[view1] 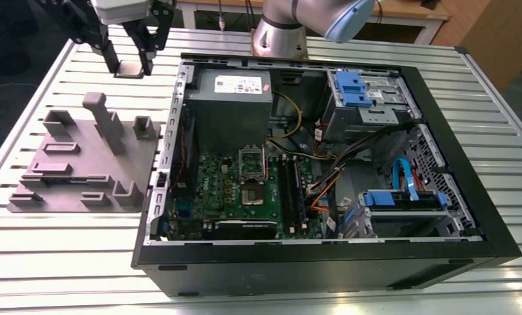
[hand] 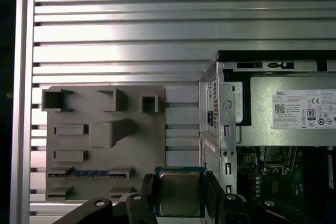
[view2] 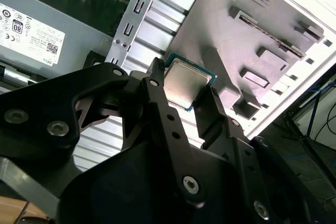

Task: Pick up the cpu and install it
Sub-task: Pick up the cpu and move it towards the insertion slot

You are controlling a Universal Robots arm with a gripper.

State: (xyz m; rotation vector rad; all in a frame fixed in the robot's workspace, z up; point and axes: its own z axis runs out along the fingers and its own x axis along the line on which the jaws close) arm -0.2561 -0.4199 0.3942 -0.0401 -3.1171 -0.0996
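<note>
— So, where's the cpu (view2: 189,82) at this moment?
— Up in the pincer (view2: 184,86), gripped by its edges betw. two black fingers (view2: 160,108); the shiny metal top shows in both wrist views.
— And the pincer itself?
— Drawn in narrow on the chip, nothing else in it. Exterior view has it hanging over the slatted metal counter (view1: 68,262), toward that view's upper left, just off a corner of the open PC case (view1: 331,262).
— The grey fixture plate (view1: 77,170)?
— Lies flat on the counter beside the case, on the exterior view's left. Cpu is clear of it, not touching.
— Inside the case?
— Green motherboard (view1: 243,190) lies face up, w/ a grey power supply (view1: 230,85) next to it. Cpu is outside the case walls, apart from the board.
</note>
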